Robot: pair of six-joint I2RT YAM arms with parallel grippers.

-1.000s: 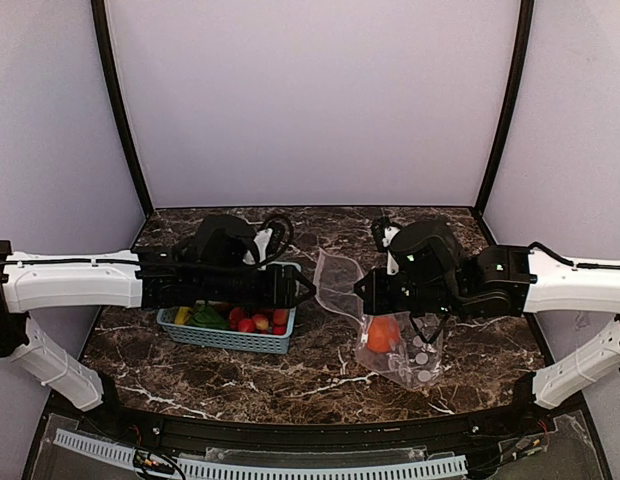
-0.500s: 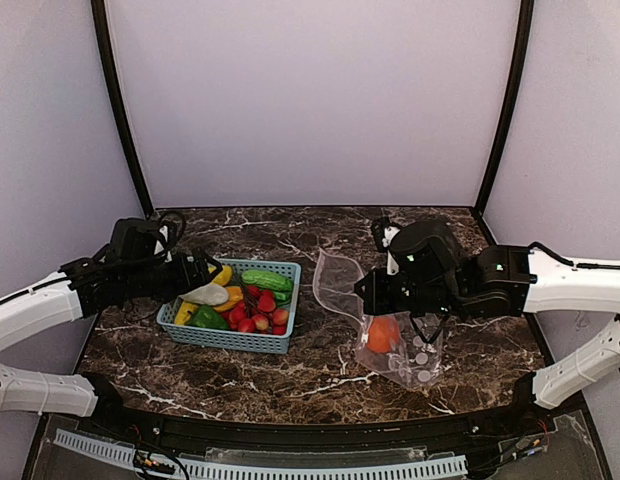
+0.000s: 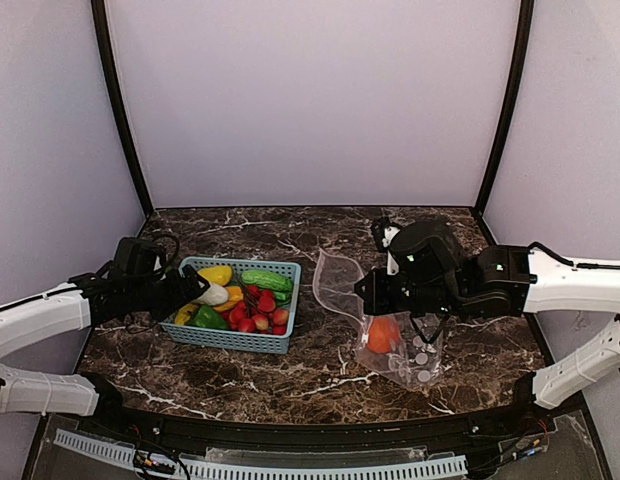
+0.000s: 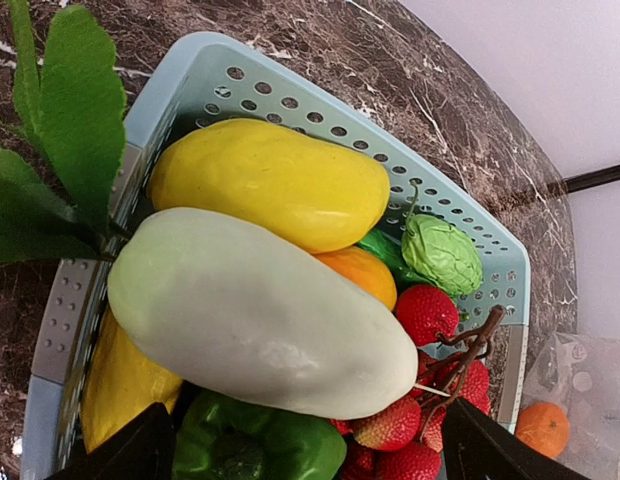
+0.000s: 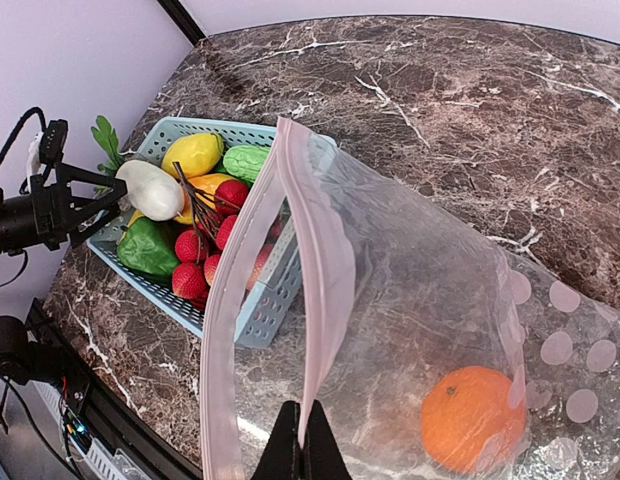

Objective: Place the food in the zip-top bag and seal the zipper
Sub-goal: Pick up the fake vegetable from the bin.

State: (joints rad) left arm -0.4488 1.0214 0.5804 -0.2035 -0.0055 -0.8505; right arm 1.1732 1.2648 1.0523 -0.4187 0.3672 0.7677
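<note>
Pinching the mouth edge of the zip-top bag (image 5: 390,300), the right gripper (image 5: 301,447) has its fingertips pressed flat together, and the pinkish zipper (image 5: 320,250) strip runs down into them. The bag is a clear pouch printed with pale round dots. It hangs from this grip with the mouth held open, and its lower end rests on the dark marble table (image 3: 290,375). One orange (image 5: 473,417) lies inside, at the bottom.

The left gripper (image 3: 197,291) is spread wide over the left end of the light blue basket (image 5: 258,312). A white radish (image 4: 260,310) lies between its fingers (image 4: 130,455) on top of the pile, and its green leaves (image 4: 60,150) reach past the basket rim. Around the radish lie a yellow pepper (image 4: 270,195), a green pepper (image 4: 255,450), red strawberries (image 4: 430,312) and a small leafy green (image 4: 442,252). The basket stands to the left of the bag, near its mouth.

View differences:
- The left wrist view alone shows that neither finger visibly touches the radish.
- The right wrist view alone shows the zipper strip and the closed fingertips. In the top view both are too small to tell.
- The top view alone shows both arms at once, well apart, the left at the basket and the right above the bag.
</note>
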